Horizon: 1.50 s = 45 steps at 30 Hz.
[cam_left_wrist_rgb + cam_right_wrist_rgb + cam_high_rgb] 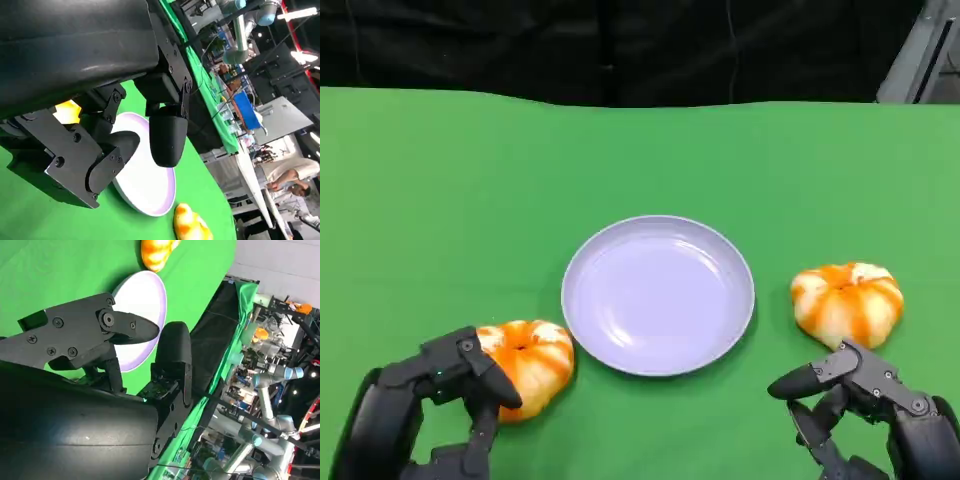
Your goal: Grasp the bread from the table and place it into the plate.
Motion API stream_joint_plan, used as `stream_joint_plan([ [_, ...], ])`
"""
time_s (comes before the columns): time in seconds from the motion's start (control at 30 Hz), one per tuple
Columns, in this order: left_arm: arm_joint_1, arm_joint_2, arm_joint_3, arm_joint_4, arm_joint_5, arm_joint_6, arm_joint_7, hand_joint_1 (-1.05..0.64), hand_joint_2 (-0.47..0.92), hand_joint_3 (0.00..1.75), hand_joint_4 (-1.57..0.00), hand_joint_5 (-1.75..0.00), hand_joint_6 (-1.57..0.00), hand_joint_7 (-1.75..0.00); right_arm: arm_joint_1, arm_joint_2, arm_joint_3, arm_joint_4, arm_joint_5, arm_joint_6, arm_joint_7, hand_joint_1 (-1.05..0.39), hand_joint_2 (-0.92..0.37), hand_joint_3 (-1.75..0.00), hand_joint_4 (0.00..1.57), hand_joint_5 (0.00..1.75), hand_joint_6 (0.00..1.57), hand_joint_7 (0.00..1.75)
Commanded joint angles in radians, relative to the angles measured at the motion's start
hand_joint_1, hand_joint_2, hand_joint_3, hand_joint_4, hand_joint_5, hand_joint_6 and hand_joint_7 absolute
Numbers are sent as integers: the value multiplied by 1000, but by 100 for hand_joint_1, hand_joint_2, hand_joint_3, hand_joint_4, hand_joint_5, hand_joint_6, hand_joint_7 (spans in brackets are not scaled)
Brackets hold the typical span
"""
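I'm looking into a robotics lab. My table [440, 180] wears a green cloth against a black curtain [620, 45]. Beyond it stand silver robot arms with blue joints [272, 390], cluttered benches [235, 115], bright ceiling lights [295, 15], and people [292, 175] standing by.

You have two orange-and-white bread rolls on the green counter [440, 200]: one roll [532, 362] on your left of the plate, the other roll [847, 302] on your right. There is one pale lavender plate [658, 295] between them. Two black robot hands show, left robot hand [455, 385] and right robot hand [845, 400].
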Motion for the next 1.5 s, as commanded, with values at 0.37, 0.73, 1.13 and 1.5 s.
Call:
stream_joint_plan([
  [0.37, -18, 86, 16, -9, 411, 41, 168, -48, 88, 3, -3, -50, -22, -4, -1, -2, 9, 9, -14, -11, -5, -21, -83, -53, 67, 153, 61, 110],
  [0.73, -51, 143, -82, -115, 787, 281, 224, -61, 90, 1, -4, -42, -16, -2, -3, 8, 19, 11, -17, 0, -8, -20, -80, -55, 67, 152, 62, 110],
  [1.13, -205, 160, -265, -76, 968, 549, 127, -52, 87, 0, -23, -33, -30, -3, -2, 9, 26, 10, -30, -3, -18, -20, -79, -58, 67, 153, 62, 109],
  [1.5, -368, 182, -370, 163, 959, 698, 15, -19, 92, 13, -72, -89, -88, -9, 8, 20, 38, 0, -38, 4, -23, -20, -79, -59, 67, 152, 62, 108],
])
